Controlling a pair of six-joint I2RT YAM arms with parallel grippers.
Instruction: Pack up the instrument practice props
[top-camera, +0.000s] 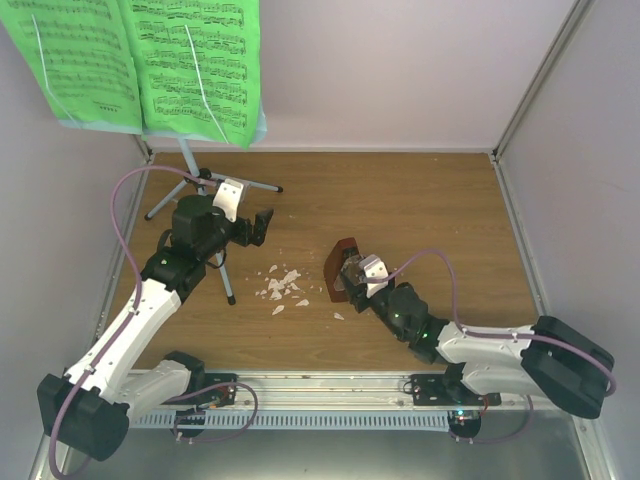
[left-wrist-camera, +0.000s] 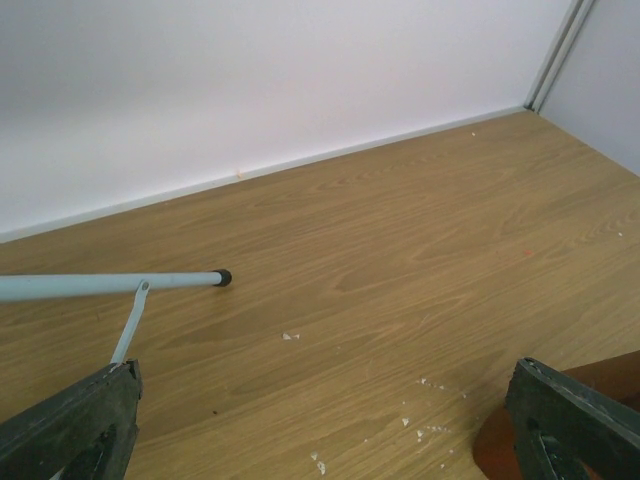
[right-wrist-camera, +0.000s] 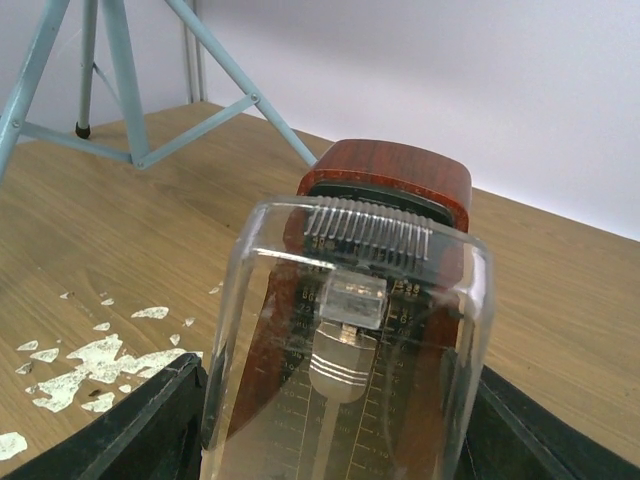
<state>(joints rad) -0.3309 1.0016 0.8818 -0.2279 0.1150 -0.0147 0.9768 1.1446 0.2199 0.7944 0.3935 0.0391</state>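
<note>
Music stand (top-camera: 190, 165): erect at the far left of the desk (top-camera: 430, 220), tripod legs spread, not folded. Green sheet music (top-camera: 190, 60): open on its rest, not collected. My left end effector (top-camera: 252, 215): spread wide, empty, just beside the legs. My right end effector (right-wrist-camera: 330, 435): clamped across the clear-fronted metronome (right-wrist-camera: 385, 185) at mid-desk. White crumbs (top-camera: 280, 288) lie between. Judgement: nothing packed yet, and I see no container.

White walls (top-camera: 400, 70) enclose a wood-grain tabletop (top-camera: 420, 200) under soft, even light.
</note>
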